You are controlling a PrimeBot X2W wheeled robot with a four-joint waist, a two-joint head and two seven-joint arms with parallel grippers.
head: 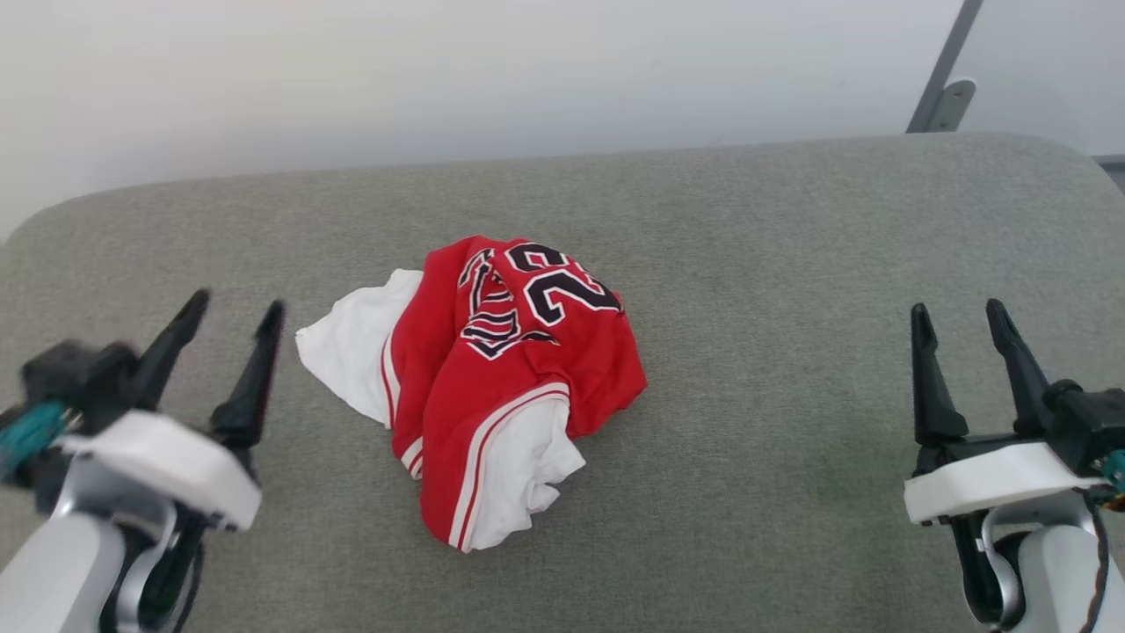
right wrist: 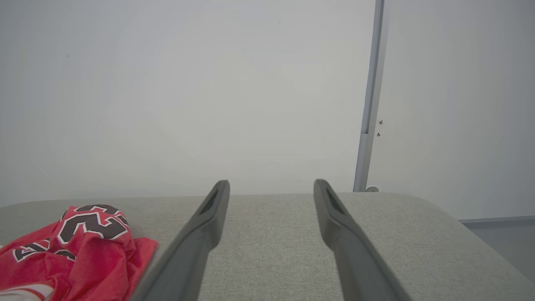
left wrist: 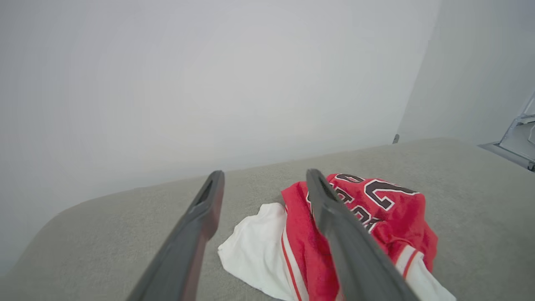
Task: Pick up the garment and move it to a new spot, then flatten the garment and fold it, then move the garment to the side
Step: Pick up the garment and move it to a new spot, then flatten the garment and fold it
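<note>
While the garment [head: 492, 387] lies crumpled in a heap at the middle of the grey upholstered surface [head: 791, 246], your left gripper [head: 239, 303] stands near its white sleeve, jaws spread wide and empty. Your right gripper [head: 958, 308] sits well apart on the opposite side, likewise spread wide, holding nothing. The garment's black numerals face up.

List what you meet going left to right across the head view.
left claw, open → garment, crumpled, its white sleeve toward the left and red body toward the right → right claw, open. All are over the grey cushion.
</note>
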